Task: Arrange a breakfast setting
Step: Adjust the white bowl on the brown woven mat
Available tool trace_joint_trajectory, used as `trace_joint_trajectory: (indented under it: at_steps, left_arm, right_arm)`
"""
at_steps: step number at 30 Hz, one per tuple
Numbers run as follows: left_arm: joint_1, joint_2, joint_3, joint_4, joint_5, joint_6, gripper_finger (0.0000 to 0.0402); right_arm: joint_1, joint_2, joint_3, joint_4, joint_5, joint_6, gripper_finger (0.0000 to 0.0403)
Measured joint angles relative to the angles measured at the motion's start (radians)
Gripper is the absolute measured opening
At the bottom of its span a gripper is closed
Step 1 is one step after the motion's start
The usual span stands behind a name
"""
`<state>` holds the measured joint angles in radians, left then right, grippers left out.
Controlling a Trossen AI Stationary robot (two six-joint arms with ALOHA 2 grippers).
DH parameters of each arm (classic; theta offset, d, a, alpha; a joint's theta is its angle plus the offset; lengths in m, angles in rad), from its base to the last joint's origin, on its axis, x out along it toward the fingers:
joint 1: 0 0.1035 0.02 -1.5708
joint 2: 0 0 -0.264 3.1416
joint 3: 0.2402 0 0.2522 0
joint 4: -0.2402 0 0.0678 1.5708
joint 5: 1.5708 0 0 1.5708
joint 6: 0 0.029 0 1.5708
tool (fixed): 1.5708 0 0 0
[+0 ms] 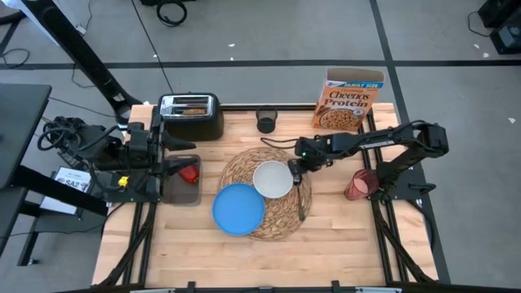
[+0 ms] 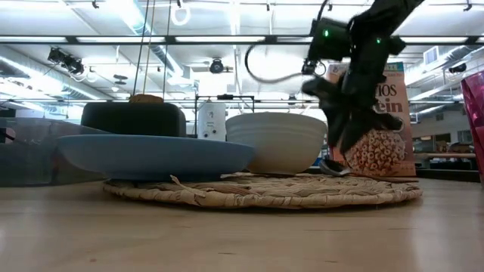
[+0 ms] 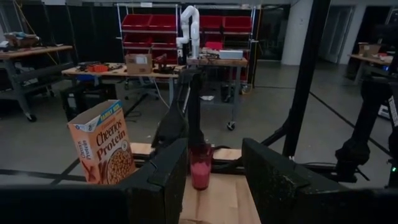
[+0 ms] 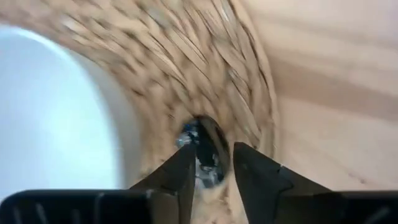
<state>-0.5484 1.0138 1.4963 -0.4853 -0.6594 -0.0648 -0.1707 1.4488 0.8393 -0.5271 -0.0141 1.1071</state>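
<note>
I have the right gripper (image 4: 211, 165) low over the placemat (image 1: 281, 218), fingers a little apart, with the spoon (image 4: 204, 155) bowl showing between the tips; I can't tell if they grip it. The bowl (image 1: 272, 179) sits just beside the gripper, the plate (image 1: 238, 208) beyond it. The cup (image 1: 360, 185) stands on the other side, apart. The left gripper (image 3: 211, 186) waits open, far across, beside the apple (image 1: 190, 173).

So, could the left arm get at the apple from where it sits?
Probably yes: the apple lies in a clear bin right by the left gripper, open-topped, nothing over it.
</note>
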Motion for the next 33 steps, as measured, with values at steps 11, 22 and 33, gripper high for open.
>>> trace_joint_trajectory:
  at_steps: [11, 22, 33]
  left_arm:
    - [0.0, 0.0, 0.0, 0.003, 0.054, 0.043, 0.016]
    - [-0.022, 0.0, 0.0, 0.002, 0.056, 0.042, 0.016]
    - [-0.035, 0.0, 0.0, 0.001, 0.056, 0.042, 0.016]
  right_arm:
    - [0.041, 0.039, 0.169, 0.029, 0.101, -0.266, 0.0131]
    - [0.042, 0.211, 0.224, 0.04, 0.097, -0.571, 0.0131]
    - [0.03, 0.244, 0.224, 0.043, 0.14, -0.612, 0.013]
